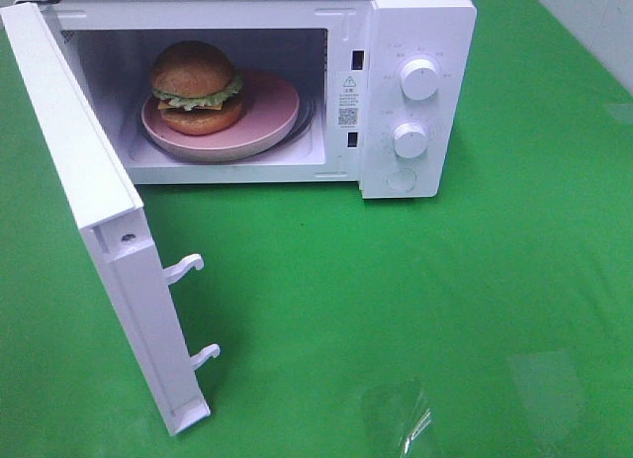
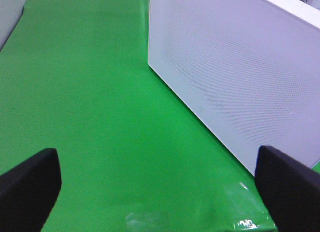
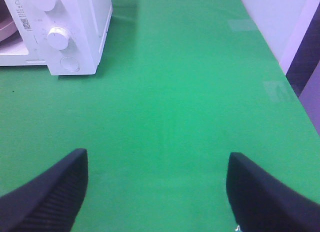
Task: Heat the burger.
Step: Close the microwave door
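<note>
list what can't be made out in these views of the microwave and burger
- Exterior high: print around the dials and on the warning sticker, too small and blurred.
- Exterior high: far side of the burger, hidden by its own bulk.
- Left wrist: inside of the microwave, blocked by the open door; left claw cut off by the frame edge.
- Right wrist: burger outside the frame; right claw cut off by the edge.

The place looks like a lab test setup more than a home kitchen. A white microwave (image 1: 415,92) stands on a table (image 1: 445,310) covered edge to edge in bright green sheeting. Patches of shiny clear tape (image 1: 401,418) are stuck to the sheeting. A plain pale wall panel (image 1: 593,23) borders the table's far right corner.
</note>
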Tool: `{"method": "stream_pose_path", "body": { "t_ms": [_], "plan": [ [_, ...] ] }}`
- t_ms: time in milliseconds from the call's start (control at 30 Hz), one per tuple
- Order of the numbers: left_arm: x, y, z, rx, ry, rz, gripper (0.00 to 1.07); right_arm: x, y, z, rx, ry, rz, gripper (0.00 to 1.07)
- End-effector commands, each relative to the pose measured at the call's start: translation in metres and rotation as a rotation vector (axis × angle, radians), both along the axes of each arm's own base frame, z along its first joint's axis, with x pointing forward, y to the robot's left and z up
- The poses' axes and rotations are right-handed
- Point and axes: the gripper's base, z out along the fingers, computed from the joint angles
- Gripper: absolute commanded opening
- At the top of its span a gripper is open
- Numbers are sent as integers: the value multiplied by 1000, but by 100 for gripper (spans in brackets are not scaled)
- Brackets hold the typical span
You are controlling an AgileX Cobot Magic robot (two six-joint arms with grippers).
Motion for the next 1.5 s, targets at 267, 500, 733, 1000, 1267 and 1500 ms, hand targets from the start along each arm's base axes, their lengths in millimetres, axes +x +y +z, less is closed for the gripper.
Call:
{"method": "stream_pose_path", "body": {
  "t_ms": [267, 500, 733, 1000, 1267, 1500],
  "plan": [
    [10, -1, 14, -45, -44, 4, 95, -4, 0, 0, -2, -31, -2, 73],
    [33, 2, 20, -54, -24, 20, 67, -4, 0, 0, -2, -31, -2, 73],
    [57, 5, 27, -50, -49, 46, 23, -4, 0, 0, -2, -31, -2, 73],
    [91, 10, 28, -2, -71, 54, 0, -4, 0, 0, -2, -31, -2, 73],
    [119, 14, 23, 26, -152, 73, 0, -4, 0, 0, -1, -31, -2, 73],
    [143, 21, 2, 35, -252, 135, 0, -4, 0, 0, -1, -31, -2, 73]
  ]
}}
